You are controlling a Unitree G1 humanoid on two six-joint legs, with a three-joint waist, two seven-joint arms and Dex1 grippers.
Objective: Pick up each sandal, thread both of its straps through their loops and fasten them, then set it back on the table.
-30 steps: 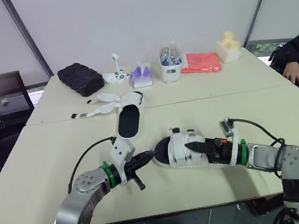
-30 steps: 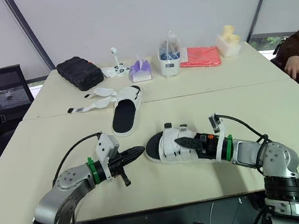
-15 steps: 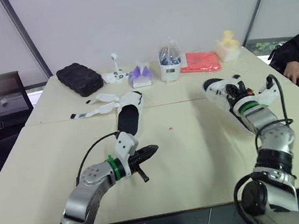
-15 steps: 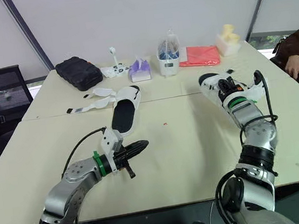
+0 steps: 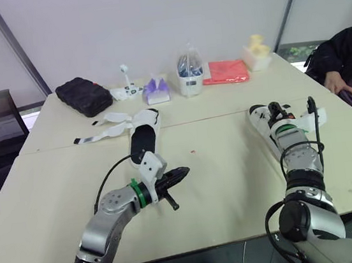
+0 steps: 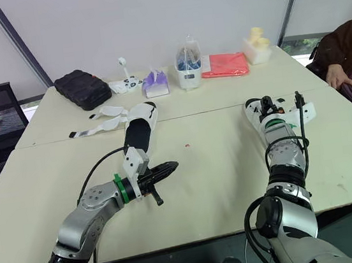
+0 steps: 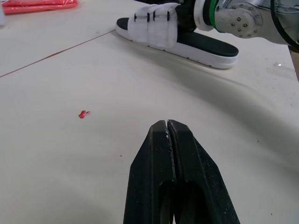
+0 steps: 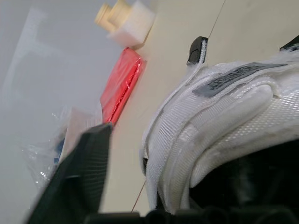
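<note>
Sandals lie at two spots along the seam (image 5: 213,118) between the two tabletops. The fastened sandal (image 7: 205,45), white with a black footbed and both bands closed over the upper, rests flat just on the robot's side of the seam, toward its right end. The right gripper (image 5: 271,113) sits at this sandal's upper with its jaws spread. In the right wrist view one black finger (image 8: 79,177) stands outside the white mesh band with bare table showing between them, and the other finger cannot be made out. The open sandal (image 5: 140,142) lies across the seam toward its left end, toe on the far side. Its loose straps (image 5: 107,122) trail off sideways on the far side of the seam. The left gripper (image 7: 167,125) is well on the robot's side of the seam, holding nothing, fingertips pressed together. A small red speck (image 7: 84,113) marks the table between that gripper and the seam.
</note>
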